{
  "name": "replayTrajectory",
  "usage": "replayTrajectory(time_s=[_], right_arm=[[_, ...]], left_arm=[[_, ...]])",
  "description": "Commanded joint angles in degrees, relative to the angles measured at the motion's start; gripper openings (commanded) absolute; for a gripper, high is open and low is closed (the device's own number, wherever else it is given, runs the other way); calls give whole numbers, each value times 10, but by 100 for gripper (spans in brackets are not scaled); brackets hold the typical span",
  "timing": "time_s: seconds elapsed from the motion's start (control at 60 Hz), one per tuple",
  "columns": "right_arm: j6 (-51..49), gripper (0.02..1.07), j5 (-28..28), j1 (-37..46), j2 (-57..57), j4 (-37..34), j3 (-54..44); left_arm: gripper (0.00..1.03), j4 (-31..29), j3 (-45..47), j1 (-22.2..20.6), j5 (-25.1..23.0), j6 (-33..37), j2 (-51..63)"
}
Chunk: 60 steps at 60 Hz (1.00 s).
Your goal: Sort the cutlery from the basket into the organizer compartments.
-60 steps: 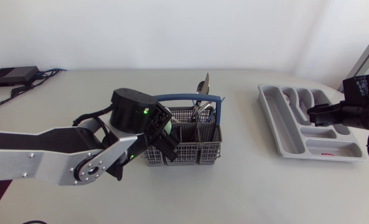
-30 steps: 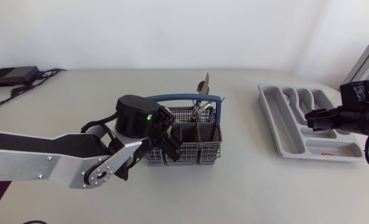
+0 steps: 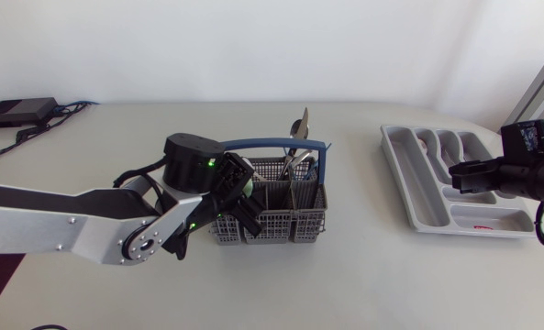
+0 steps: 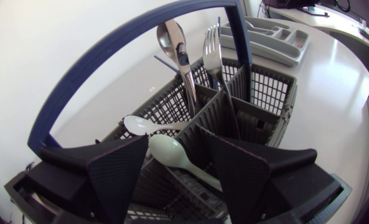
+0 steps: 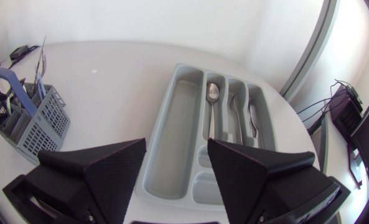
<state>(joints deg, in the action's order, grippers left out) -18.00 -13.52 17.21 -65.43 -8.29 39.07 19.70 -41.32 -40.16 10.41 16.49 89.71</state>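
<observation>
Cutlery (image 3: 297, 137) stands in the basket (image 3: 272, 220) mid-table under the left gripper (image 3: 241, 200), its wrist view showing jaws apart either side of a pale green spoon (image 4: 172, 152), poised to pinch, while the right gripper (image 5: 177, 165) hangs open, empty, above the organizer (image 5: 172, 124), seemingly waiting.

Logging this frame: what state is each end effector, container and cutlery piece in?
basket: upright, holding cutlery.
organizer: partly filled, long compartment empty.
pale green spoon: tilted in basket.
metal spoon: upright in basket.
fork: upright in basket.
left end effector: open, straddling pale green spoon.
right end effector: open, above organizer.
</observation>
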Motion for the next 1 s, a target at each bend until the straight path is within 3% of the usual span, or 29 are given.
replayTrajectory(time_s=[0.0, 0.167, 0.483, 0.633, 0.833, 0.983], right_arm=[[6, 75, -4, 6, -7, 8, -16], [5, 75, -5, 9, -6, 8, -16], [5, 75, -5, 8, -4, 14, -23], [4, 75, -5, 9, -1, 14, -25], [2, 75, -5, 11, -1, 15, -26], [2, 75, -5, 9, -1, 15, -25]], left_arm=[[58, -31, 5, 7, -12, -7, 6], [41, -51, 3, 20, -56, -23, -12], [38, -62, 5, 25, -110, -35, -44], [38, -56, -5, 32, -109, -34, -35], [44, -7, 11, 22, -44, -8, -25], [46, -5, -3, 22, -43, -7, 3]])
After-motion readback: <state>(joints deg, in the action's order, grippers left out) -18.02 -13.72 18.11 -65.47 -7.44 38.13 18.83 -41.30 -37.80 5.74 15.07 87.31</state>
